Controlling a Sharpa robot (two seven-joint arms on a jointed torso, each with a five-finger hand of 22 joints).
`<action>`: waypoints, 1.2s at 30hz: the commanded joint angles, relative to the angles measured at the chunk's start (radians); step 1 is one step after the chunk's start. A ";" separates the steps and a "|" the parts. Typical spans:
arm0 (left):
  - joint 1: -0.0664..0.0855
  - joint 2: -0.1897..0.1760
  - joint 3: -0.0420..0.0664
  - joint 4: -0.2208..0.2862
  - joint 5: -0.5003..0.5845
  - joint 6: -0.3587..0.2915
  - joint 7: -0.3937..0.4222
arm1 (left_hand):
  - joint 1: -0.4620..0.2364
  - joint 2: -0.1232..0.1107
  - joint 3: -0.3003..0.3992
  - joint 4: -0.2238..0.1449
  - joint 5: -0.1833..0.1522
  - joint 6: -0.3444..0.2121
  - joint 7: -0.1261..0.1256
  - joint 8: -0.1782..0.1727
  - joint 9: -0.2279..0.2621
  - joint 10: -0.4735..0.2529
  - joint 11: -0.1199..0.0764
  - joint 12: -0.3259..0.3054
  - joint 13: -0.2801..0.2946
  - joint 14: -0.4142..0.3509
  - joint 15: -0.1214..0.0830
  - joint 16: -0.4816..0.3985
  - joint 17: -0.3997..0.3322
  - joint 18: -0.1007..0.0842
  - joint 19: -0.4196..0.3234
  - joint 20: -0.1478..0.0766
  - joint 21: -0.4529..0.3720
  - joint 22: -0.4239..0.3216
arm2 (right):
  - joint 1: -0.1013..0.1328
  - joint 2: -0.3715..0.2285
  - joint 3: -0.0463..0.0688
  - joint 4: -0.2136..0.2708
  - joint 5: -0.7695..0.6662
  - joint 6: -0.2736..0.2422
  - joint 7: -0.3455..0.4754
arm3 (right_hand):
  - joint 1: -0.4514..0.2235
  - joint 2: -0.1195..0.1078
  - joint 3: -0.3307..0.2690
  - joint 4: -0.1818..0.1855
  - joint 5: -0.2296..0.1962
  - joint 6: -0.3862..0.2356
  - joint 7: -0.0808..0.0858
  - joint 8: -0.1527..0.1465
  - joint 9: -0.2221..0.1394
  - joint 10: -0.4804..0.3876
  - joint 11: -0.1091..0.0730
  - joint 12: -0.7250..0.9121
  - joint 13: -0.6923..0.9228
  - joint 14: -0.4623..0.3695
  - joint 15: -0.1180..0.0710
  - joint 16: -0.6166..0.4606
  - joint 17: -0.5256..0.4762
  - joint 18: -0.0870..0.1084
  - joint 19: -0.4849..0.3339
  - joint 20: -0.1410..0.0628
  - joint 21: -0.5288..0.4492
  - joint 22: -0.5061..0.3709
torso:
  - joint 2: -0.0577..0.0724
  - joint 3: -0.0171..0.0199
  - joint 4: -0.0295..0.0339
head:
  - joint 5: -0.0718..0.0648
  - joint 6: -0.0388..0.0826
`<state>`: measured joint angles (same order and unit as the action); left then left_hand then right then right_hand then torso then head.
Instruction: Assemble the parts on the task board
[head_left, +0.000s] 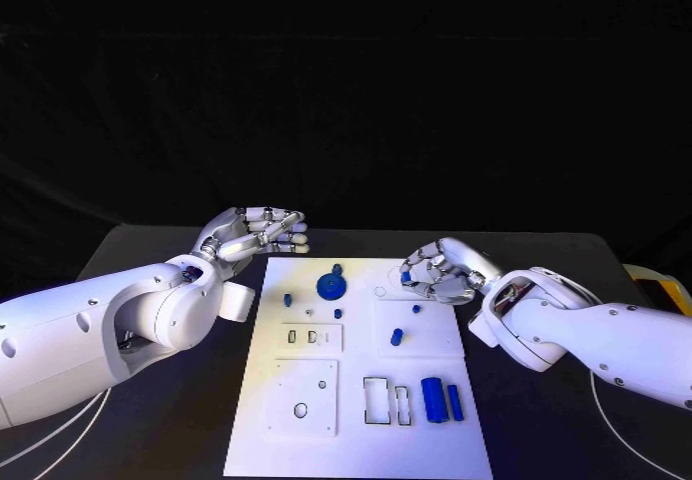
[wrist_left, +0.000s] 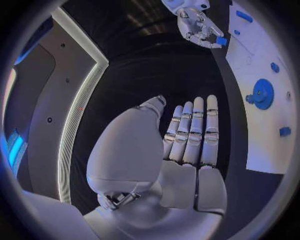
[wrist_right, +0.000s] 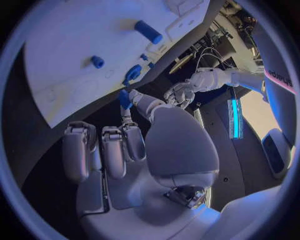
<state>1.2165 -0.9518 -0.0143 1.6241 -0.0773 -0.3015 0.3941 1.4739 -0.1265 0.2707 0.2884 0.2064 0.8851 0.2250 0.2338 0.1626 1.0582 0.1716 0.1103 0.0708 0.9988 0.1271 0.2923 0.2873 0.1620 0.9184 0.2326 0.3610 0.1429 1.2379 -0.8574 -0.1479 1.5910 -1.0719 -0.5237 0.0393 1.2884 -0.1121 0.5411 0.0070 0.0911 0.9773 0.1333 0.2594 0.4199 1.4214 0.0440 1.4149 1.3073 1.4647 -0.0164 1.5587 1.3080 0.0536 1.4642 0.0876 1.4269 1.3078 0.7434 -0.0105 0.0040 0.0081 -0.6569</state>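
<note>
The white task board (head_left: 358, 440) lies in the middle of the black table. My right hand (head_left: 440, 270) hovers over its far right corner and pinches a small blue part (wrist_right: 125, 98) between thumb and a finger; the same part (wrist_left: 221, 40) shows in the left wrist view. My left hand (head_left: 267, 232) is raised beyond the board's far left corner and holds nothing (wrist_left: 190, 132). On the board are a blue gear (head_left: 332, 287), a small blue peg (head_left: 287, 298), two small blue pieces (head_left: 395, 338) near the middle and two blue cylinders (head_left: 434, 400) at the near right.
Beside the cylinders are two rectangular frames (head_left: 375, 400). A white square plate with a hole (head_left: 303, 395) and a slotted plate (head_left: 310, 337) sit on the board's left half. A yellow object (head_left: 666, 290) is at the table's right edge.
</note>
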 joint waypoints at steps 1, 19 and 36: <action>0.001 0.013 0.001 -0.012 0.000 0.020 0.004 | -0.008 -0.004 0.007 -0.001 -0.004 -0.008 0.007 -0.003 0.001 0.008 0.002 -0.006 0.002 -0.009 0.001 -0.007 0.001 0.021 -0.004 0.000 -0.006 -0.001 | 0.002 0.038 -0.001 0.027 -0.072 -0.025 -0.087 | -0.002 0.013 0.005 -0.002 0.003 0.008 -0.013 0.028 0.033 -0.003 -0.003 -0.001 0.074 0.099 -0.008 0.004 0.233 -0.010 -0.002 -0.003 -0.001 0.128 | -0.007 -0.0018 0.0034 | 0.004 -0.004; 0.001 0.047 0.000 -0.049 0.000 0.024 0.000 | -0.008 -0.004 0.008 -0.001 -0.004 -0.007 0.007 -0.003 0.002 0.009 0.001 -0.006 0.002 -0.008 0.001 -0.007 0.003 0.021 -0.003 0.000 -0.005 -0.002 | -0.045 0.258 -0.015 -0.011 -0.221 0.005 -0.206 | -0.009 0.010 0.004 -0.001 0.006 0.001 -0.011 0.029 0.034 -0.003 -0.001 -0.003 0.073 0.098 -0.008 0.002 0.225 -0.007 -0.009 -0.004 -0.012 0.119 | -0.016 -0.0076 0.0066 | 0.027 -0.027; 0.001 0.049 0.000 -0.047 0.000 0.026 -0.002 | -0.009 -0.005 0.009 0.000 -0.004 -0.006 0.006 -0.002 0.002 0.011 0.000 -0.006 0.002 -0.009 0.001 -0.007 0.004 0.021 -0.004 0.000 -0.005 -0.002 | -0.096 0.316 -0.020 -0.046 -0.291 0.040 -0.261 | -0.023 0.005 -0.001 0.003 0.004 -0.003 -0.011 0.032 0.035 -0.005 -0.001 -0.006 0.071 0.097 -0.007 0.001 0.221 -0.006 -0.012 -0.003 -0.017 0.115 | -0.016 -0.0060 0.0061 | 0.038 -0.042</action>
<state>1.2165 -0.9048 -0.0150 1.5744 -0.0773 -0.2946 0.3875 1.4721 -0.1283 0.2735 0.2855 0.2064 0.8850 0.2250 0.2338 0.1639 1.0655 0.1715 0.1103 0.0716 0.9988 0.1271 0.2884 0.2901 0.1620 0.9184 0.2326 0.3610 0.1420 1.1430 -0.5438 -0.1673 1.5464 -1.3146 -0.5072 -0.1947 1.2760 -0.1109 0.5407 0.0068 0.0928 0.9716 0.1277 0.2594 0.4199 1.4214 0.0441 1.4149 1.3078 1.4647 -0.0163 1.5587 1.3076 0.0537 1.4605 0.0841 1.4135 1.3074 0.7284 -0.0168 0.0104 0.0454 -0.6972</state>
